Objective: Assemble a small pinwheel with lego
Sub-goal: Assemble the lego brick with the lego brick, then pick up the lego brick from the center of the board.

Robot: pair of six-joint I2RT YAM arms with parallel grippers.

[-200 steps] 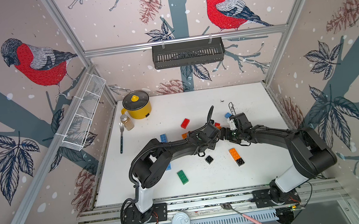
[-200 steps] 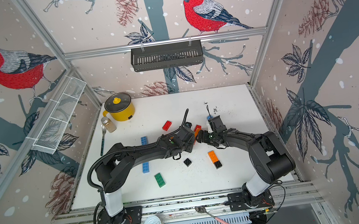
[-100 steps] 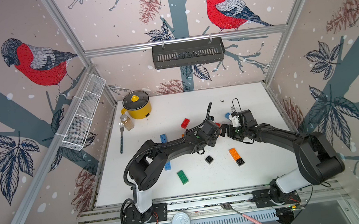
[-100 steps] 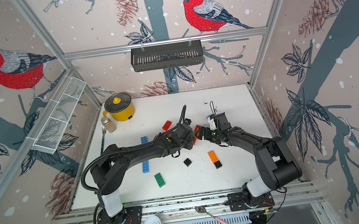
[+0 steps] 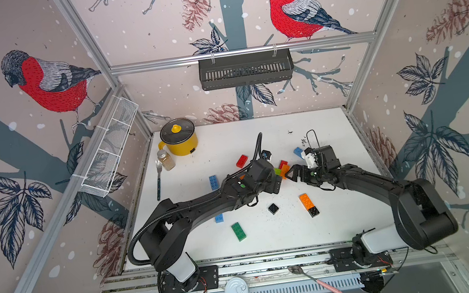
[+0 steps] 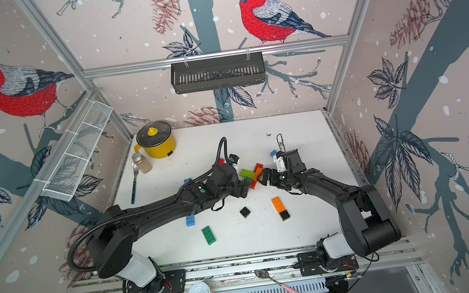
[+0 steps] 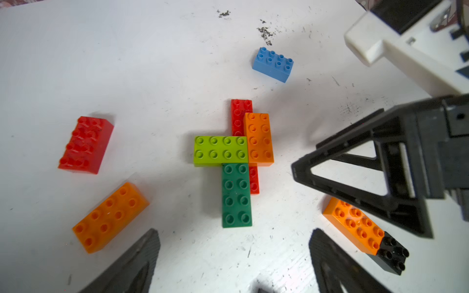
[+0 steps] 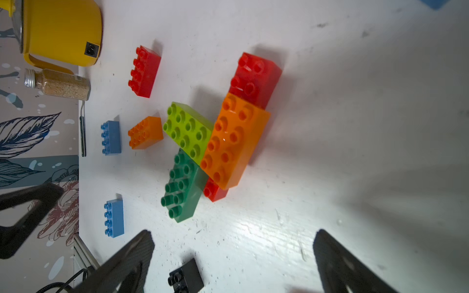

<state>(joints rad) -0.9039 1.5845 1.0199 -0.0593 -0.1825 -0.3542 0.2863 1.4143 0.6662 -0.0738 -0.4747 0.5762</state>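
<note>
Bare white table (image 6: 301, 133) opens beyond the brick cluster (image 7: 234, 157). My left gripper (image 7: 233, 237) and right gripper (image 8: 233, 233) flank it, jaws apart and empty; a second ago they covered it.

The scene is brightly lit from above. Soft shadows are cast beside the bricks (image 8: 236, 137) on the white worktop (image 8: 355, 76) — a patch of glare is seen near the right tool (image 8: 233, 233), whose fingers (image 8: 127, 261) are blurred. Both top views are rendered sharp.
</note>
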